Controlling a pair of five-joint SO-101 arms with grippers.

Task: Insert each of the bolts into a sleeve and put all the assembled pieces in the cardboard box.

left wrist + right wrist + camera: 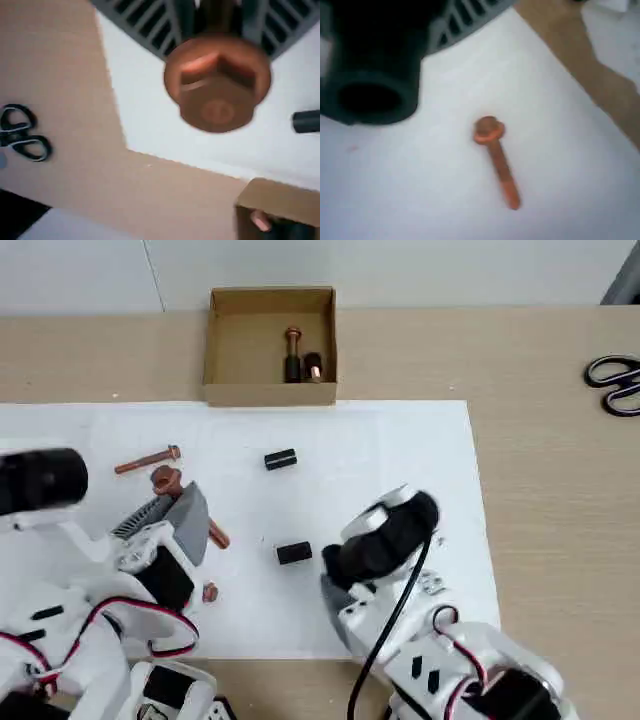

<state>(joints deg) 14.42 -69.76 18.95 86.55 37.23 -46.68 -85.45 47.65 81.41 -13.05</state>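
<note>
The left gripper (180, 496) was closed on a bolt (217, 82), head outward, and the right gripper (320, 563) clamped a sleeve (367, 97) open-end out, apparently ready for joining them.

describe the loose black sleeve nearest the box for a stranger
Find the cardboard box at the far edge of the table, then the white sheet in front of it. The short black sleeve lies closest to the box; the second sleeve sits farther off.
</note>
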